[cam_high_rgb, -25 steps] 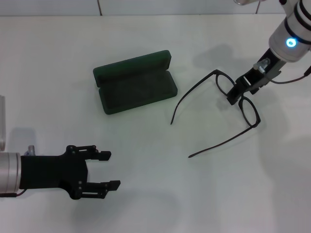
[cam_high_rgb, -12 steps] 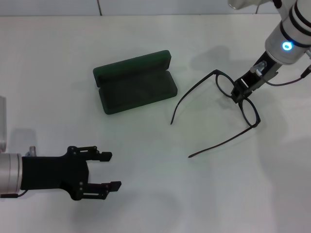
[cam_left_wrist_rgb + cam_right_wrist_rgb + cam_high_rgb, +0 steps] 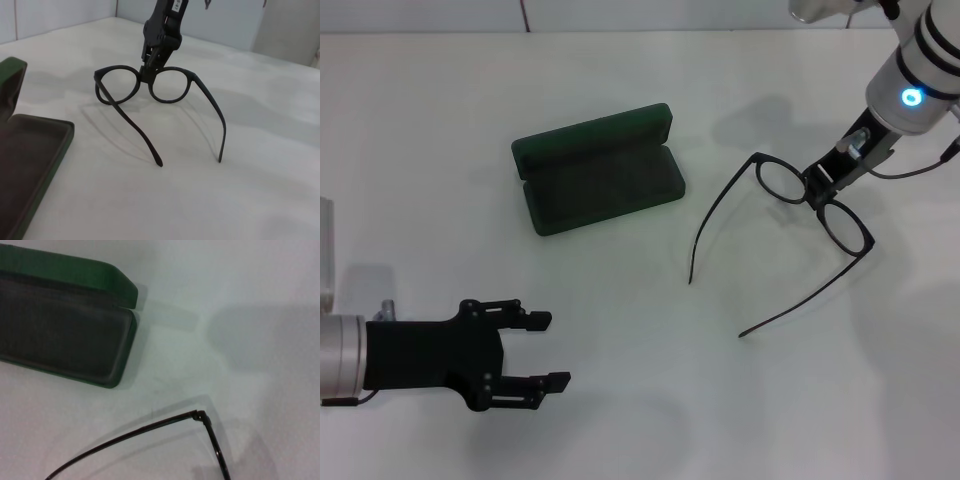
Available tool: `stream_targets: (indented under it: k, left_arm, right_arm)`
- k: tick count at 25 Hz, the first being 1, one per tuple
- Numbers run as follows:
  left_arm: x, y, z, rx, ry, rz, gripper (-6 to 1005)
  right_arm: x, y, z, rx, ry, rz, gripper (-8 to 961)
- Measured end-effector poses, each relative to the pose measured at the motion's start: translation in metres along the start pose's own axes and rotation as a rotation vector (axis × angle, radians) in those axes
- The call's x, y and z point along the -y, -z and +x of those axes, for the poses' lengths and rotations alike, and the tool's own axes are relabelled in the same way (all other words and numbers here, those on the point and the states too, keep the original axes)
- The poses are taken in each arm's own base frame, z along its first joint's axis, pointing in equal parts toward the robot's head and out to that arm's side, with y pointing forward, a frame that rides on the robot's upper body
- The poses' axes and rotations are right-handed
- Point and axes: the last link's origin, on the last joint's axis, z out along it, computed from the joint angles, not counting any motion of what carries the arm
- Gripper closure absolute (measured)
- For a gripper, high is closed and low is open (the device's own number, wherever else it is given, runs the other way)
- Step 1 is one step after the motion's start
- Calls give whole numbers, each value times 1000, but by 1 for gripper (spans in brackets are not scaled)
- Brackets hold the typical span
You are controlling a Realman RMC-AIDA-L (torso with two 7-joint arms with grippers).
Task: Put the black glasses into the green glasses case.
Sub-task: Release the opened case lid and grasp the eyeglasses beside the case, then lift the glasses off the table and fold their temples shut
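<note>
The black glasses are pinched at the bridge by my right gripper, which is shut on them at the right of the table. Their front is raised and both temple arms are unfolded, sloping down toward the table. The left wrist view shows the glasses hanging from the right gripper. One temple arm shows in the right wrist view. The green glasses case lies open to the left of the glasses, dark lining up, and it is empty. My left gripper is open near the front left.
A white table carries everything. A pale object sits at the left edge behind my left arm.
My right gripper has raised the glasses' front and shifted them slightly right and nearer; the temple tips have swung with them. The left arm and the case have stayed put.
</note>
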Motion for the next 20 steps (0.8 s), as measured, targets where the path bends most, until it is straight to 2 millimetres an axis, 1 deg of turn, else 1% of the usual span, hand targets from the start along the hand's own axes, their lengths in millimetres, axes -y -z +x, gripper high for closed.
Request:
stream_targets:
  k: [3,6,10,12,14,16,20]
  left_arm:
    - [-1,-1,1,-5,3,-3,221]
    - [-3,-3,1,-15,18,-8,221]
    - [-8,-5,5,-53,36,-35,222]
    - [-11,-6,7,-86,47,-54,223]
    - [-13,-10,10,-109,54,-80,225]
    - [-15,-18,12,-122,60,-113,227]
    - [-18,-31,16,-142,81,-162,294]
  right_arm:
    - [5,2,4,1,-2,4,885]
    - [12,9,9,23,-11,2,886]
    - [28,27,21,112,-44,-46,887]
    - [37,43,25,204,-62,-103,887]
    - [46,54,30,283,-72,-155,887]
    - [51,61,33,355,-76,-198,888]
    - [54,66,34,518,-56,-268,888]
